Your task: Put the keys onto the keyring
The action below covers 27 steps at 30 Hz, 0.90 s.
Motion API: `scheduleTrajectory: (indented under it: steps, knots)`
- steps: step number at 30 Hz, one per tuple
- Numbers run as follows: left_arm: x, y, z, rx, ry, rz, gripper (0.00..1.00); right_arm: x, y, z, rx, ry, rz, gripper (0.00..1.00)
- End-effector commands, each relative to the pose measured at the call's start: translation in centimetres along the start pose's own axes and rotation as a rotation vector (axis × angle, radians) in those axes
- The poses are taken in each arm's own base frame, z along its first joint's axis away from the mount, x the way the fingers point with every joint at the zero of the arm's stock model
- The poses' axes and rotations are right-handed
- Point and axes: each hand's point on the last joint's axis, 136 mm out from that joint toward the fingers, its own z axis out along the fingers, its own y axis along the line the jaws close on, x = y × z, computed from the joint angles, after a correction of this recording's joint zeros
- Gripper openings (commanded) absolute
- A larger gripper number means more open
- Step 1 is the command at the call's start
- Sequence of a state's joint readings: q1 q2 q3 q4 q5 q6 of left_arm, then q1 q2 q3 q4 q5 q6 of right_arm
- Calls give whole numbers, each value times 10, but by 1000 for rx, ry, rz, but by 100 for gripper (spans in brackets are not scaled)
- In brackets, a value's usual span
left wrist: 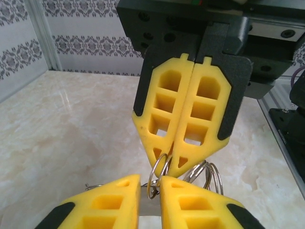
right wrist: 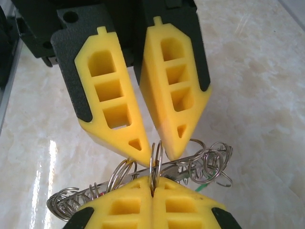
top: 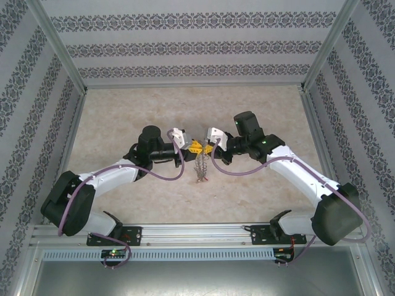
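**Top view.** My 2 grippers meet tip to tip above the middle of the table [top: 123, 123]. The left gripper [top: 195, 147] reaches in from the left and the right gripper [top: 208, 148] from the right. The keyring [top: 200, 168] trails from the meeting point toward the near edge. A red speck [top: 204, 179] at its near end is too small to identify.

**Right wrist view.** My right fingers [right wrist: 119, 205] are pressed flat together, with 1 wire loop [right wrist: 155, 160] of the ring's fringe pinched in their seam. More loops fan out to either side just behind them.

**Left wrist view.** My left fingers [left wrist: 102, 202] stand a narrow gap apart. The loop rises in that gap, and I cannot tell whether either pad touches it.
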<state>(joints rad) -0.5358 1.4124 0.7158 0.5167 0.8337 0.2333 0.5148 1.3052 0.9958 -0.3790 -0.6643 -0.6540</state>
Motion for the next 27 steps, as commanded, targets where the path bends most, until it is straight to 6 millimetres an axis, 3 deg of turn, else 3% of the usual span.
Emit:
scheduleTrajectory:
  steps: [1, 14, 18, 20, 27]
  knots:
    - [-6, -10, -1, 49, 54, 77, 20, -17, -2, -4, 28, 11, -86, 0]
    - [-5, -15, 0, 102, 122, 124, 24, -15, -1, 6, 27, 123, -120, 0]
    - [-10, -18, 1, 121, 119, 132, 18, -17, -2, 8, 19, 126, -105, 0]
    - [-12, -19, 2, 131, 109, 126, 0, -19, 0, 9, 10, 121, -102, 0]
    - [-32, -6, 2, 30, -55, 47, 0, -12, -7, 4, 12, 8, -5, 8]
